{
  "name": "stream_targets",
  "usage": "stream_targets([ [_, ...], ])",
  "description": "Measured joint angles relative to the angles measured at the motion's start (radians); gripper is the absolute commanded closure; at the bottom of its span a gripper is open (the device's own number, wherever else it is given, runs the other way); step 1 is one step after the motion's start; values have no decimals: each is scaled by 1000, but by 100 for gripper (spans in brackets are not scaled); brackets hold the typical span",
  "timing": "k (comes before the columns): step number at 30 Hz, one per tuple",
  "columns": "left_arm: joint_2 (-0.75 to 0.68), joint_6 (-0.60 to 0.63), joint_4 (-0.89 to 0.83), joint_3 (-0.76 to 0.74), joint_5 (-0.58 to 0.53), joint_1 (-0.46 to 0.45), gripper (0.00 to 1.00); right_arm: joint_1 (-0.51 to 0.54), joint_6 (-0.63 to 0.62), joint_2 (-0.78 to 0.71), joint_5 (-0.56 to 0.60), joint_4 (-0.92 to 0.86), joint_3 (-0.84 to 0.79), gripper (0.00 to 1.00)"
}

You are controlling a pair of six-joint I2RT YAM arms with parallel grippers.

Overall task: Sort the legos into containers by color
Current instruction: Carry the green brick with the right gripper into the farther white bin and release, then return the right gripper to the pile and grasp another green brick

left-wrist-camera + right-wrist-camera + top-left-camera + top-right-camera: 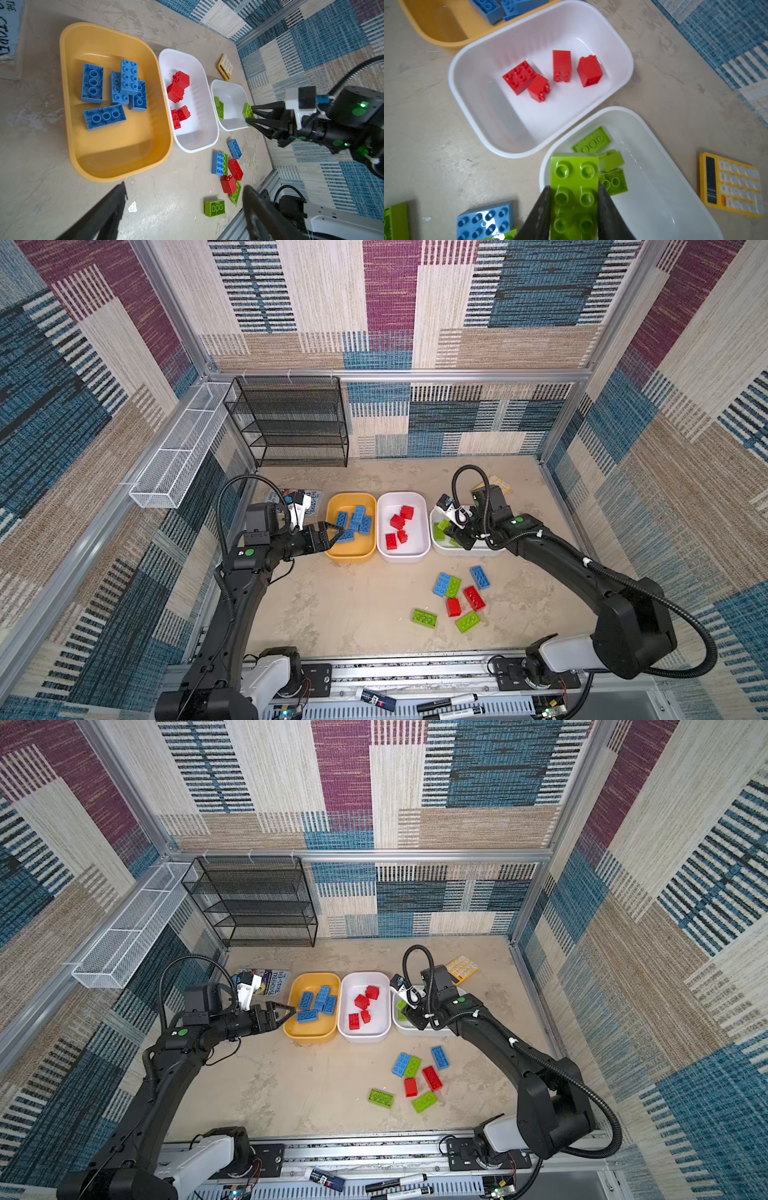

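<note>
My right gripper (574,187) is shut on a lime green lego (574,166), studs toward the camera, held over the near end of the right white container (654,133), where more green legos (591,141) lie. The middle white container (403,558) holds several red legos (399,522). The mustard yellow container (351,556) holds several blue legos (355,522). My left gripper (337,533) hangs open and empty at that tub's left rim. Loose on the table in front of the tubs lie blue (479,576), red (474,597) and green legos (424,618).
A yellow calculator (496,483) lies behind the right tub and a book (309,499) behind the left arm. A black mesh rack (291,423) stands at the back left, with a white wire basket (183,452) on the left wall. Markers (449,703) lie on the front rail.
</note>
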Motion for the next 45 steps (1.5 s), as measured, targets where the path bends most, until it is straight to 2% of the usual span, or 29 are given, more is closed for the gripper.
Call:
stream_targets([
  [8, 23, -89, 119, -10, 32, -33, 12, -105, -46, 155, 53, 55, 35, 67],
  [15, 53, -130, 185, -15, 39, -63, 13, -126, -135, 265, 105, 82, 86, 65],
  [17, 58, -131, 190, -15, 39, -68, 13, -129, -152, 275, 109, 86, 87, 60],
  [23, 67, -134, 192, -17, 39, -70, 13, -130, -177, 275, 121, 88, 81, 37],
  [27, 73, -133, 192, -18, 39, -71, 13, -130, -171, 222, 85, 79, 81, 33],
  [32, 78, -118, 187, -16, 38, -71, 13, -106, -111, 61, -59, 60, 54, 29],
  [37, 84, -107, 180, -16, 35, -71, 13, 25, -22, -103, -178, 5, -23, 27],
  [40, 90, -106, 179, -16, 35, -71, 13, 128, 74, -166, -215, -40, -60, 25],
  [45, 91, -100, 175, -16, 34, -71, 13, 245, 306, -217, -262, -87, -113, 22],
])
